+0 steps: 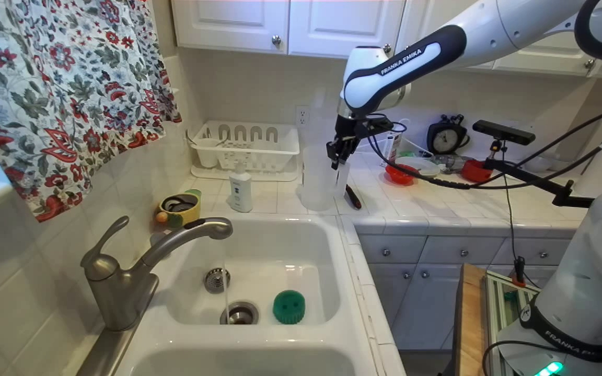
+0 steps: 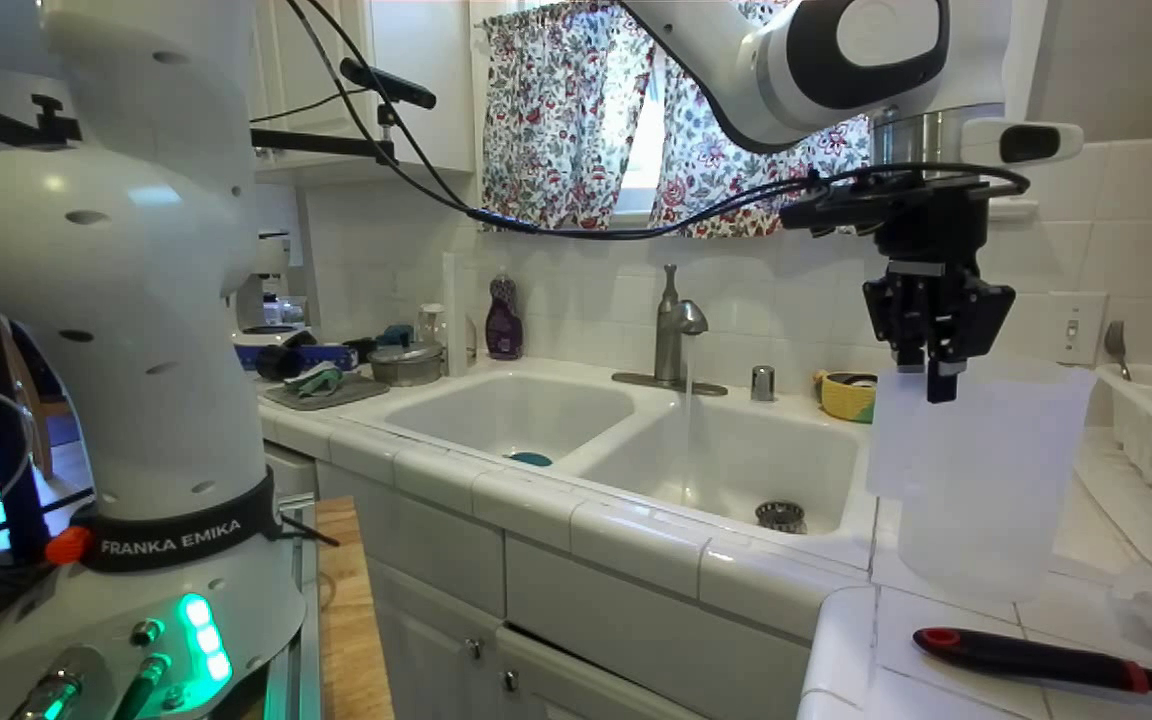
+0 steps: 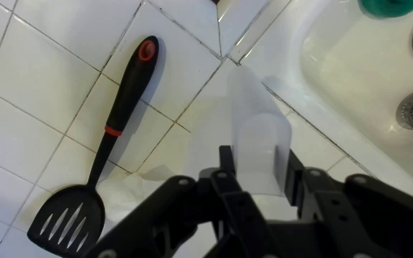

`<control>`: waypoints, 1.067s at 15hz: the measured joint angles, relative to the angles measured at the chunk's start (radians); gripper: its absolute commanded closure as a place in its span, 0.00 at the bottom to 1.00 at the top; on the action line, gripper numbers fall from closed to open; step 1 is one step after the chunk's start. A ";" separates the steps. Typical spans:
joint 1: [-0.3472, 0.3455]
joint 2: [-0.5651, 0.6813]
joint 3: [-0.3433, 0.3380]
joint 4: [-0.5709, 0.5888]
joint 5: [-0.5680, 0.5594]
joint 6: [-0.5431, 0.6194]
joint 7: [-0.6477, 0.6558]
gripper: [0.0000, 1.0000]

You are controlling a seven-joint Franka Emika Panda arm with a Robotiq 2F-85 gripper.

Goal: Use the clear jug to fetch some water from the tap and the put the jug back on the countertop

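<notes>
The clear jug (image 1: 315, 183) stands upright on the white tiled countertop (image 1: 437, 201), close to the sink's edge. It also shows in an exterior view (image 2: 991, 490), with its handle towards the sink. In the wrist view its frosted handle (image 3: 256, 143) lies between my gripper's fingers (image 3: 258, 163), which touch it on both sides. The gripper points down from above in both exterior views (image 1: 338, 159) (image 2: 924, 378). The grey tap (image 1: 181, 243) is running; a thin stream falls into the sink, visible in both exterior views (image 2: 676, 345).
A black slotted spatula (image 3: 127, 89) lies beside the jug. A white bottle (image 1: 241, 190) and dish rack (image 1: 251, 156) stand behind it. The double sink (image 1: 306, 230) holds a green scrubber (image 1: 289, 307). A yellow pot (image 2: 848, 400) sits near the sink. Red bowls (image 1: 401, 175) lie further along.
</notes>
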 measured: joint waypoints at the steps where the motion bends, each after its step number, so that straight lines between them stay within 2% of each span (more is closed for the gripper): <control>1: 0.000 0.002 0.001 0.003 0.000 0.000 0.000 0.91; 4: 0.000 0.005 0.008 0.008 0.001 0.000 -0.007 0.91; 7: 0.000 -0.017 0.025 0.008 0.002 -0.013 -0.079 0.91; 16: 0.021 -0.214 0.058 -0.008 0.053 -0.202 -0.521 0.91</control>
